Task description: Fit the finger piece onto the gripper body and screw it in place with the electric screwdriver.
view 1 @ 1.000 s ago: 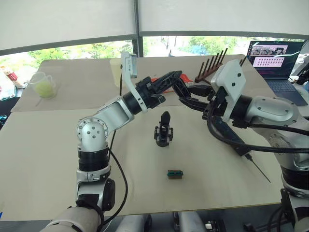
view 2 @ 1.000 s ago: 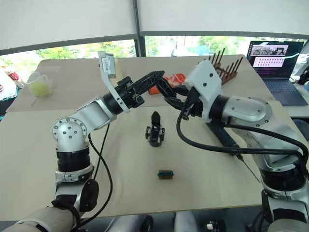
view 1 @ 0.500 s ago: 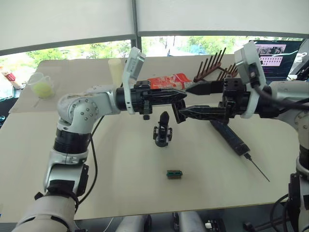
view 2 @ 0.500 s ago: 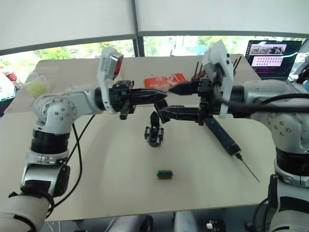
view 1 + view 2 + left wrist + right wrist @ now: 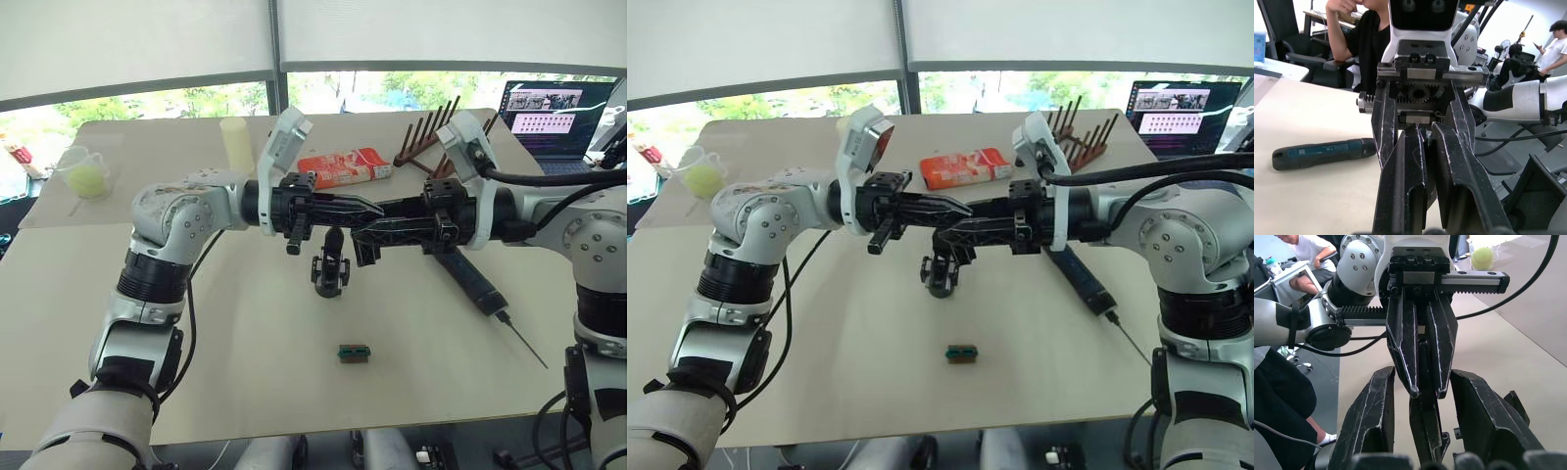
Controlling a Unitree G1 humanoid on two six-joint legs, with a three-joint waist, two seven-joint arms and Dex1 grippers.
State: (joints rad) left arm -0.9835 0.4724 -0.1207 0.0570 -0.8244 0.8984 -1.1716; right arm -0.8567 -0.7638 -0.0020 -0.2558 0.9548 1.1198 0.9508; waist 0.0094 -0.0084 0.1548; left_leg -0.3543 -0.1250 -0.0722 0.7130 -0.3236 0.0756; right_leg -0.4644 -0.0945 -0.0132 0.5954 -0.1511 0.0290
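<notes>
**A:** Item one, left pincer?

**B:** Raised over the worktop, fingers clamped on the finger piece, which juts out from between their tips.

**A:** Item two, right pincer?

**B:** Facing the left one tip to tip, fingers spread, straddling the finger piece.

**A:** Item three, gripper body?

**B:** Upright on the worktop, directly beneath both pincers, apart from them.

**A:** Item four, electric screwdriver?

**B:** Lying flat on the worktop under the right arm.

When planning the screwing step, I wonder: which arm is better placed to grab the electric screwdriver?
Right. The electric screwdriver lies under the right arm, while the left end effector is shut on the finger piece.
</notes>
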